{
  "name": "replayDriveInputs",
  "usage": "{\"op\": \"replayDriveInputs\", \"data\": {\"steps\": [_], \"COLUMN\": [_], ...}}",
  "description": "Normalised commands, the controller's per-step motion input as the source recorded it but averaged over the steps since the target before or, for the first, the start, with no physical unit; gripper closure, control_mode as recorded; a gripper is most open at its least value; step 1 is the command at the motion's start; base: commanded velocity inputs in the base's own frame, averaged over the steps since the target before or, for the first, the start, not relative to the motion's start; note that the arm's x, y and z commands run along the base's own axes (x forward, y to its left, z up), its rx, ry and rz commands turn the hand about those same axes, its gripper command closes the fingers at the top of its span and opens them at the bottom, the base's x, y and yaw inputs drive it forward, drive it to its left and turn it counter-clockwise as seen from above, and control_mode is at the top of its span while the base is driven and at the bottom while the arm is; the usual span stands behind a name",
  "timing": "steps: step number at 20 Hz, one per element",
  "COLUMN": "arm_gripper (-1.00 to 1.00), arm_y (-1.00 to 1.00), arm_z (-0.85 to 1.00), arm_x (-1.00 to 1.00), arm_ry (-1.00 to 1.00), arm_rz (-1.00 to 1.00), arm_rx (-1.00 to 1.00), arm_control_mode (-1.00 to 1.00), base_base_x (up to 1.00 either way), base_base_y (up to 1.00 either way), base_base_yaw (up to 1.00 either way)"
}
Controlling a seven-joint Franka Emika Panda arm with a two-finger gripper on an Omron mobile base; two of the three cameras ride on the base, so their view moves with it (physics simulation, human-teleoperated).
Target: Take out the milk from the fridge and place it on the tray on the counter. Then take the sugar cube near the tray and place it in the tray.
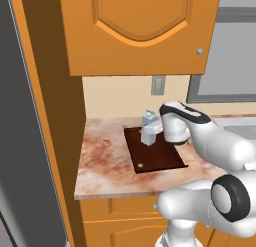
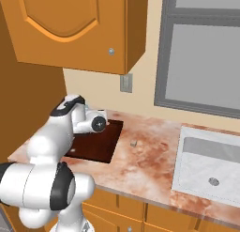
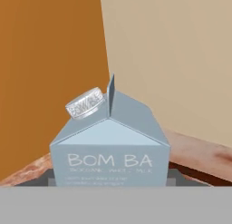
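Observation:
The milk point(image 1: 148, 126), a pale blue-grey gable-top carton, is held upright over the dark brown tray point(image 1: 159, 156) on the marbled counter point(image 1: 102, 163). My gripper point(image 1: 152, 130) reaches in from the right and is shut on the milk. In the hand view the milk point(image 3: 111, 150) sits close up, with a dark fingertip point(image 3: 49, 177) against each of its sides and the gripper point(image 3: 111, 178) around its lower body. I cannot tell whether its base touches the tray. The tiny sugar cube point(image 2: 133, 143) lies on the counter point(image 2: 145, 167) just right of the tray point(image 2: 101, 144).
The dark grey fridge point(image 1: 22, 141) fills the left edge beside an orange side panel. An orange wall cabinet point(image 1: 140, 31) hangs above the tray. A wall outlet point(image 1: 158, 85) is behind it. A white sink point(image 2: 211, 165) lies at the right under a window point(image 2: 206, 52).

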Motion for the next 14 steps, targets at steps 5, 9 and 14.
{"op": "replayDriveInputs", "data": {"steps": [5,9,14], "arm_gripper": [1.0,1.0,1.0], "arm_y": [0.02,0.03,0.01], "arm_z": [-0.33,-0.31,-0.28], "arm_x": [0.04,0.05,0.06], "arm_ry": [0.0,0.0,0.0], "arm_rz": [0.0,0.0,0.0], "arm_rx": [0.0,0.0,0.0], "arm_control_mode": [-1.0,-1.0,-1.0], "base_base_x": [0.0,0.0,0.0], "base_base_y": [0.0,0.0,0.0], "base_base_yaw": [0.0,0.0,0.0]}}
